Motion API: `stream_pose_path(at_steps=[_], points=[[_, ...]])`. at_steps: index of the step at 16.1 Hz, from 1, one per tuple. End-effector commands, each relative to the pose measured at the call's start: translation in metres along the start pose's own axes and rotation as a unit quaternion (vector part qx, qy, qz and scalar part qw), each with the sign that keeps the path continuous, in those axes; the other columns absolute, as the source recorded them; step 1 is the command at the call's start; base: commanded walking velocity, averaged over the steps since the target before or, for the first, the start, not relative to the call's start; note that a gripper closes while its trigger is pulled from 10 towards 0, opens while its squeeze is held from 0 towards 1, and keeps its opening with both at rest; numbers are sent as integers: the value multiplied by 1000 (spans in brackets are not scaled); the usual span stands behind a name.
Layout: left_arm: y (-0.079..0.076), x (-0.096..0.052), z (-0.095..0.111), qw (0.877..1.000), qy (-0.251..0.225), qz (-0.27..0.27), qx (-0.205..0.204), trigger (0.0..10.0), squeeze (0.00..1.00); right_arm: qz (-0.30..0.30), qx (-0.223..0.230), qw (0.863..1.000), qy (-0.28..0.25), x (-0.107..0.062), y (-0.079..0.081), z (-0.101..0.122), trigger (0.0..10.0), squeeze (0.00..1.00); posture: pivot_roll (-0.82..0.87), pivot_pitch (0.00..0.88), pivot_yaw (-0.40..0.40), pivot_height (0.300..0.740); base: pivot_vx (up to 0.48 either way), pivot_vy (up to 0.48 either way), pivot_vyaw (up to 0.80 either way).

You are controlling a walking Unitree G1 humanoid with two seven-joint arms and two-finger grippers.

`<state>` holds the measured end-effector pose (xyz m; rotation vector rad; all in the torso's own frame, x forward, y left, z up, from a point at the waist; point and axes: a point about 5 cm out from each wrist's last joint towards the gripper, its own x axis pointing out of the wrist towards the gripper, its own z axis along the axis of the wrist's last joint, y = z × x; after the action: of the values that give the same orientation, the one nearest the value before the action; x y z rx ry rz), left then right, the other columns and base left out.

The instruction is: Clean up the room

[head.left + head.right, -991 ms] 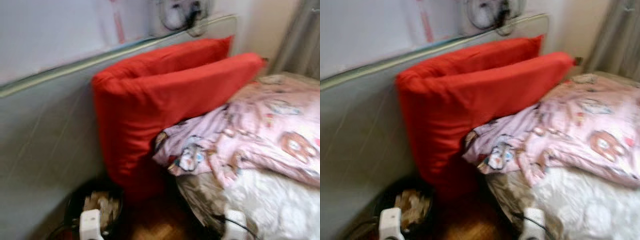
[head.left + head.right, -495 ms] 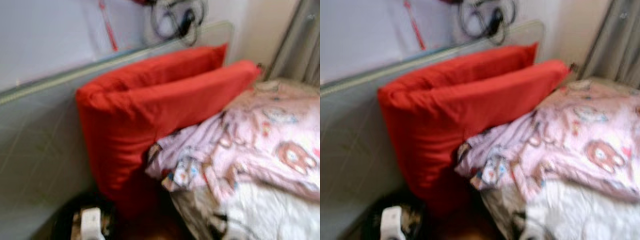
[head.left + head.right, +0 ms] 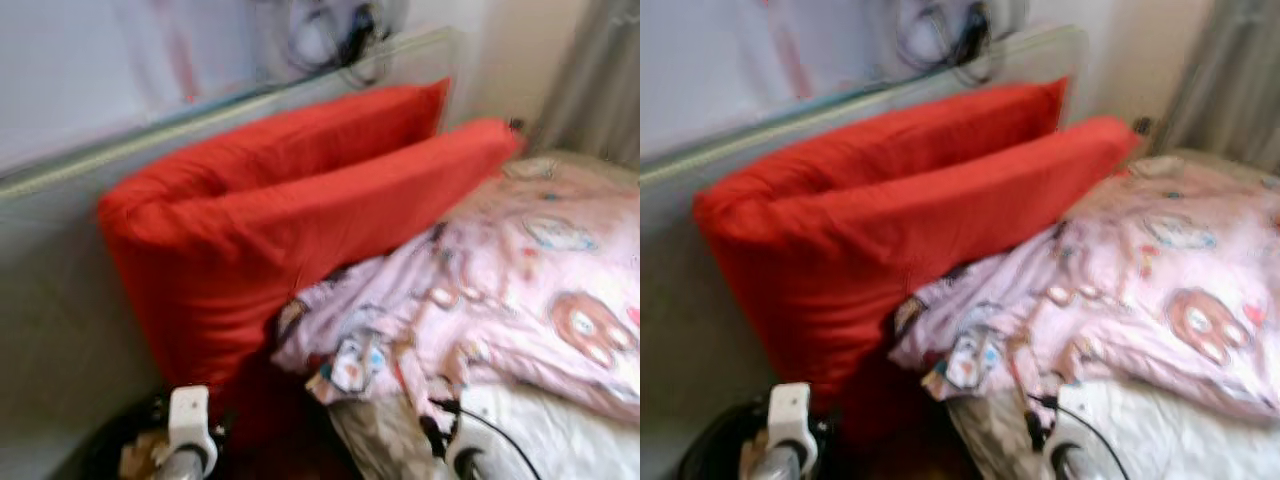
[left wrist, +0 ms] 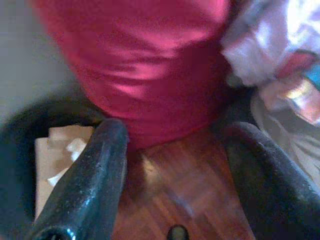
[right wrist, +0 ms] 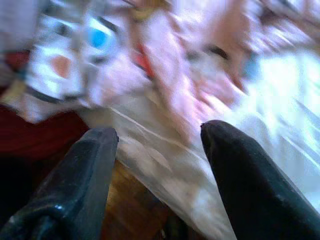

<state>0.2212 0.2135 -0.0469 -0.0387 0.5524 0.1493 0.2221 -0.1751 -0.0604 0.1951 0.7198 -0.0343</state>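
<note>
The view has shifted right along the bed (image 3: 560, 440); the left arm has risen. Left gripper (image 4: 170, 165) and right gripper (image 5: 155, 155) are spread, empty, the right one nearing the pink blanket (image 3: 520, 290) beside the red pillows (image 3: 270, 240).

No words, labels, brand names or numbers can be read here; the pictures are blurred. The pink blanket (image 3: 520, 290) on the bed, just ahead of the right hand (image 5: 157, 185), carries printed cartoon figures, bear-like shapes in brown and a small patch with blue, but no letters can be made out on it. The red pillows (image 3: 280, 230) ahead of the left hand (image 4: 170, 185) are plain, with no print. The paper (image 4: 60, 150) in the dark bin beside the left hand shows no writing that can be told.
</note>
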Motion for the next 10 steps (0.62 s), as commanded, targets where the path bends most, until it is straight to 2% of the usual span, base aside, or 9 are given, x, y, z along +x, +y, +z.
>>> stream_pose_path(at_steps=[1,4,5,7,10], points=[[8,2,21,997,-69,16,-25,10000,0,1,-1,999,-51,3,-2,21,10000,0,65,0,15,739,0,0,0],[6,-3,54,982,-187,14,-36,10000,0,6,-1,988,-157,3,-7,62,10000,0,56,0,8,739,0,0,0],[6,-7,58,977,-208,16,-35,10000,0,9,-4,982,-187,2,-7,72,10000,0,54,0,7,739,0,0,0],[4,-17,62,970,-240,13,-28,10000,0,10,-11,971,-239,-5,-9,80,10000,0,46,0,8,739,0,0,0],[-2,-27,62,967,-256,-12,-10,10000,0,14,-21,963,-267,-13,-9,77,10000,0,40,0,9,739,0,0,0]])
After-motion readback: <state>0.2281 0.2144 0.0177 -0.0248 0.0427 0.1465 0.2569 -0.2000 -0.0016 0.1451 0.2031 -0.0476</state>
